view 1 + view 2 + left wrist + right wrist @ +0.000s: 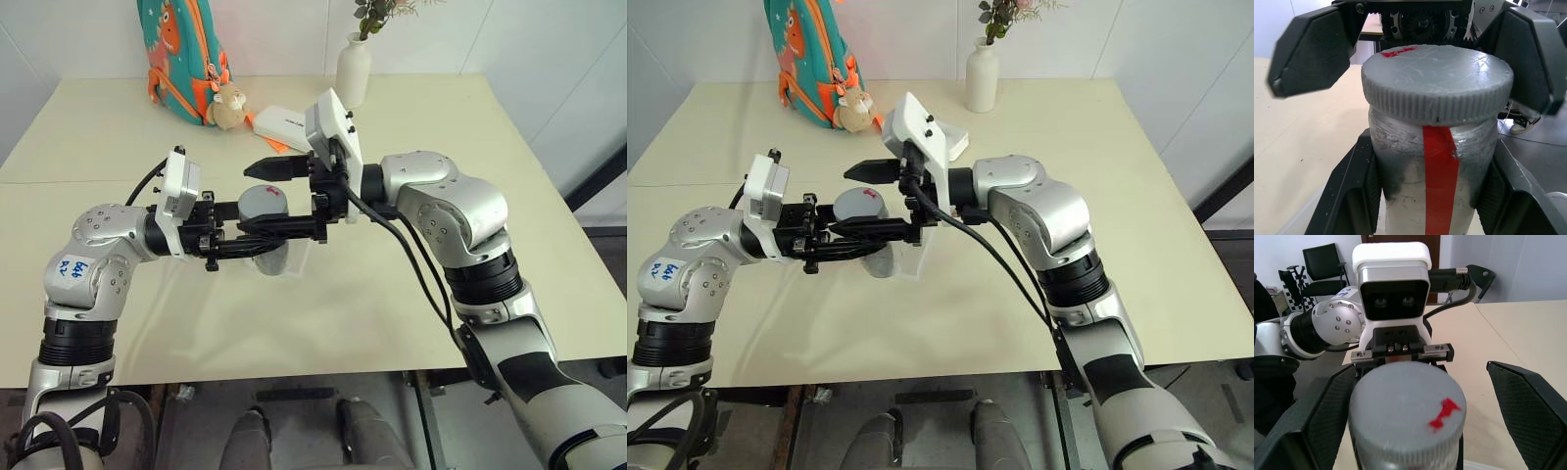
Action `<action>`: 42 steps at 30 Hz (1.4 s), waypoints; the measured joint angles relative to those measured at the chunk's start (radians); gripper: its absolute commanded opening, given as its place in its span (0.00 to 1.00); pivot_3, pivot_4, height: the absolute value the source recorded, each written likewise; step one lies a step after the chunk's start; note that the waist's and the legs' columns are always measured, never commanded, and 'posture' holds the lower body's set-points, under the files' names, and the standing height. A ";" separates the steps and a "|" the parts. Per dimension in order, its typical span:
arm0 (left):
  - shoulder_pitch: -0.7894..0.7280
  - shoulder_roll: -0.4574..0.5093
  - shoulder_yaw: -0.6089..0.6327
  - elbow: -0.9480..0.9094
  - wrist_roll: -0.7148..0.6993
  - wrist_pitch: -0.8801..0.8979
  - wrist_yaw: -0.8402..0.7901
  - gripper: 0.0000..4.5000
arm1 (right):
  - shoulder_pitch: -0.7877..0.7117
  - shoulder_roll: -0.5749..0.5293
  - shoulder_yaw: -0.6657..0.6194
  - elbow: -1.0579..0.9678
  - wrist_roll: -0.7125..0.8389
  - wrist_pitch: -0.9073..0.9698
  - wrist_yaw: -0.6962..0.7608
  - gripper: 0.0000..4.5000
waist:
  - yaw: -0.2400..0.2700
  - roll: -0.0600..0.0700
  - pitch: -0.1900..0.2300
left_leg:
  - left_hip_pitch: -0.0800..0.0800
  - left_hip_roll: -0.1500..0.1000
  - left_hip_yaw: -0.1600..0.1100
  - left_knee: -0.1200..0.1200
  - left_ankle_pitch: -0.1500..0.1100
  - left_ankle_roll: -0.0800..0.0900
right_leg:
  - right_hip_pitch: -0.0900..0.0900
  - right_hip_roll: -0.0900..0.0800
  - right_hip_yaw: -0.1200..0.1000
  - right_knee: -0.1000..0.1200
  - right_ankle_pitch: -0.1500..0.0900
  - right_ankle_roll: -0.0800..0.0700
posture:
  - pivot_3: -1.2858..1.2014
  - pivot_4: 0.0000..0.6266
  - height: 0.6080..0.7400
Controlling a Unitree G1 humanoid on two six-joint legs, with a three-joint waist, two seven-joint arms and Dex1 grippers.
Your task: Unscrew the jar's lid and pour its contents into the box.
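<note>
Jar (1437,171), red stripe, clamped in left jaws; right jaws wide apart around lid (1406,411).

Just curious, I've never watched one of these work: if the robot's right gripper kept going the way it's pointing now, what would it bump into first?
Most likely the lid of the jar. The right gripper points sideways at it with its jaws wide open, one on each side of the lid, while the left gripper clamps the jar's body. How much gap remains is hard to judge.

Office-like room — black chair (1321,265), cream table (411,294).
</note>
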 measured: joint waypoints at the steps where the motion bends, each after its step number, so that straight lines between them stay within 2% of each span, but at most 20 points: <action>1: 0.000 0.000 0.000 0.000 0.000 0.000 0.000 0.46 | -0.004 0.002 0.000 0.000 -0.001 0.006 -0.006 0.99 | 0.001 0.000 0.000 | 0.000 0.000 0.000 0.000 0.000 0.000 | 0.000 0.000 0.000 0.000 0.000 0.000 | 0.52 0.24 1.00; 11: 0.000 0.000 0.000 0.000 0.002 0.000 0.010 0.46 | -0.005 0.011 -0.011 0.022 0.014 0.030 -0.014 0.99 | 0.000 0.000 0.000 | 0.000 0.000 0.000 0.000 0.000 0.000 | 0.000 0.000 0.000 0.000 0.000 0.000 | 0.52 0.24 1.00; 30: 0.009 0.004 0.001 0.003 0.007 0.001 0.021 0.46 | 0.016 -0.106 -0.033 0.038 0.057 0.044 0.081 0.99 | -0.001 0.000 0.000 | 0.000 0.000 0.000 0.000 0.000 0.000 | 0.000 0.000 0.000 0.000 0.000 0.000 | 0.52 0.24 1.00; 42: 0.011 0.004 0.001 0.003 0.007 0.001 0.019 0.46 | 0.025 -0.115 -0.035 0.039 0.064 0.051 0.088 0.99 | 0.000 0.000 0.000 | 0.000 0.000 0.000 0.000 0.000 0.000 | 0.000 0.000 0.000 0.000 0.000 0.000 | 0.52 0.24 1.00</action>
